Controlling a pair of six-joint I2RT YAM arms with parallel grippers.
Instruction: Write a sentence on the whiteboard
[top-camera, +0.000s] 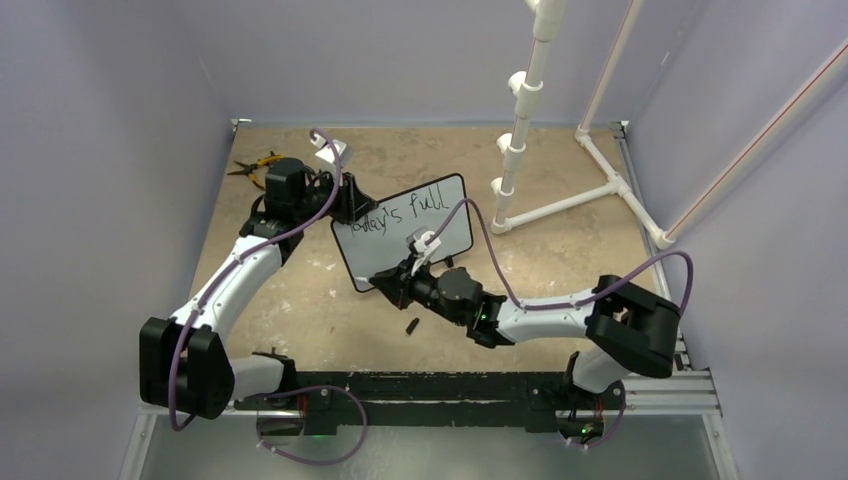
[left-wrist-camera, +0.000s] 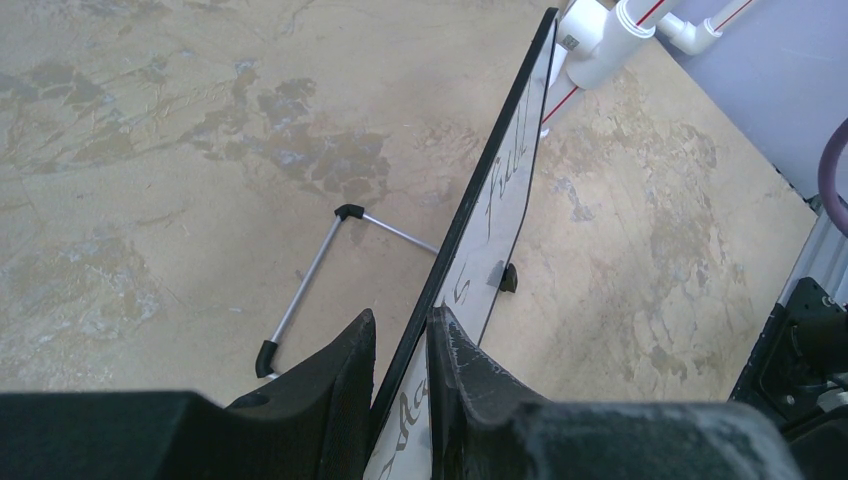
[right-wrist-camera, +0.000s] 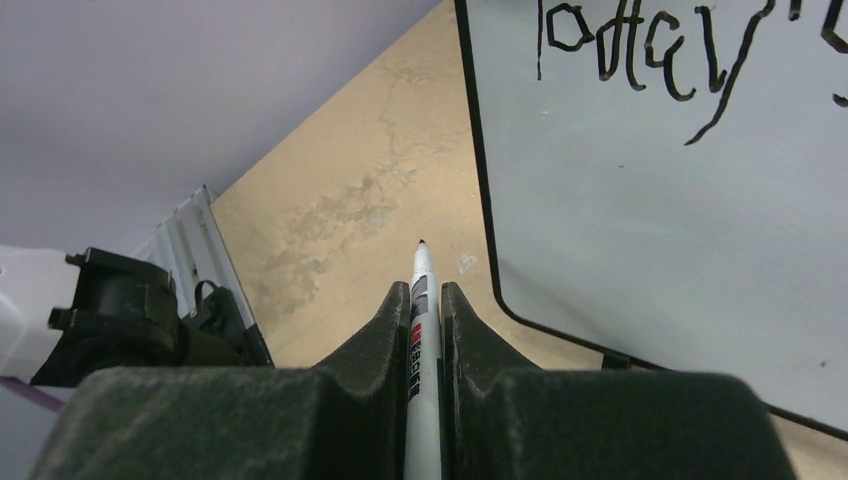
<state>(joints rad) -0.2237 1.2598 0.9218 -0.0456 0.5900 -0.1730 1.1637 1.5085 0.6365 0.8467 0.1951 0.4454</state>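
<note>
Here we are, mid-sentence: the whiteboard (top-camera: 388, 256) stands propped on the table (top-camera: 300, 320), a little toward 12 o'clock from the middle, tilted so its face looks back at the arms. The left claw (left-wrist-camera: 403, 325) is pinched narrow on the board's edge at its 10 o'clock corner, one finger on the front face and one behind, bracing it. The sentence (top-camera: 407, 209) runs along the top line only; we read "Today's full", wobbly but legible. Below that the board is bare white. The right claw (right-wrist-camera: 425, 292) is clamped tight on the marker (right-wrist-camera: 422, 268), tip uncapped and pointing forward, and in the right wrist view that tip hangs off the board, just beside its 7 o'clock corner over the table, not touching the surface. A small dark piece, probably the cap (top-camera: 411, 326), lies at the board's 6 o'clock. We judge the job about halfway: one line done, room left for a second. The pen would need to come onto the bare lower half. Pliers (top-camera: 255, 166) sit at 10 o'clock on the table, a pipe frame (top-camera: 560, 205) at 2 o'clock, both well apart.
</note>
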